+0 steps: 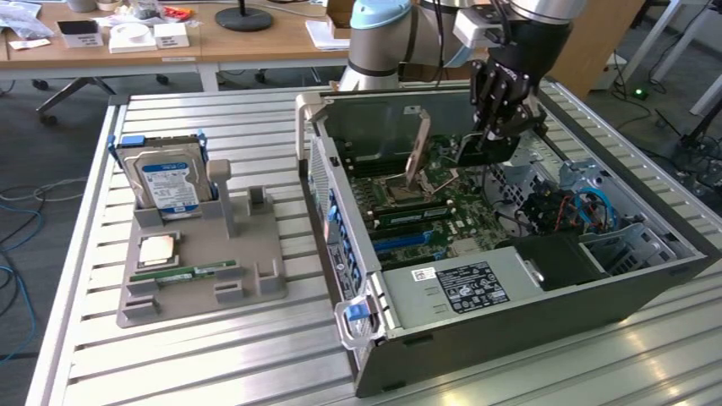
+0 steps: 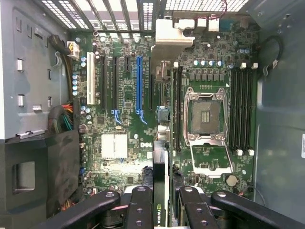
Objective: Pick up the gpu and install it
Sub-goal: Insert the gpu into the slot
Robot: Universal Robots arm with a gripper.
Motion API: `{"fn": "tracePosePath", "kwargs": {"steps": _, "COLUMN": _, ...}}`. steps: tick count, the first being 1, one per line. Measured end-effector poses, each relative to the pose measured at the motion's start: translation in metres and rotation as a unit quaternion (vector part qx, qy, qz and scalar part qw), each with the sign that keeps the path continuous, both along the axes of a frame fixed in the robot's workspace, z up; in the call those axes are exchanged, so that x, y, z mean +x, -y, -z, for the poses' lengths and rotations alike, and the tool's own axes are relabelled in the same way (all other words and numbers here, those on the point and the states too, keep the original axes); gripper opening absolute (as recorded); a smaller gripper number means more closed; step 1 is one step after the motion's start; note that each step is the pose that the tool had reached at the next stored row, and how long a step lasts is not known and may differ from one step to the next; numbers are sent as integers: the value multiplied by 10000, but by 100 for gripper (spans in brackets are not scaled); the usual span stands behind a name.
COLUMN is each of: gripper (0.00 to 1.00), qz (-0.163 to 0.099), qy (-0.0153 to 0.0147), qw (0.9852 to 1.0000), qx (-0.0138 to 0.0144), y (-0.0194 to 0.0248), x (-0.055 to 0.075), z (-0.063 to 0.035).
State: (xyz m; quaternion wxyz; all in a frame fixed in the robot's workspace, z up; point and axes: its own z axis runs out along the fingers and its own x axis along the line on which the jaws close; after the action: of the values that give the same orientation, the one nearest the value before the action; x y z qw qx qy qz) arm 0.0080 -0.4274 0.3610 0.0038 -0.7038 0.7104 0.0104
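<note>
The jaws are clamped on the gpu [image 2: 159,210], held edge-on above the motherboard [image 2: 124,95] inside the open case [image 1: 564,309]. It looks light, stiff and fragile (grip the board edges, not components).

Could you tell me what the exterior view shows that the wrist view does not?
Exterior view's own: the grey holder with the silver hard drive and narrow green memory stick on the slatted table. Wrist view's own: the white expansion slot and the NVIDIA label on the gpu, a thin dark card. Both: the gripper shut on that card over the green motherboard.
</note>
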Motion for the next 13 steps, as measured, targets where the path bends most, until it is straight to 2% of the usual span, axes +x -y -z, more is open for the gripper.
{"fn": "tracePosePath", "kwargs": {"steps": 9, "gripper": 26, "qz": 15, "qy": 0, "qw": 10000, "qx": -3, "y": 1, "x": -17, "z": 53}}
{"fn": "tracePosePath", "kwargs": {"steps": 13, "gripper": 26, "qz": 12, "qy": 0, "qw": 10000, "qx": -3, "y": 21, "x": -31, "z": 57}}
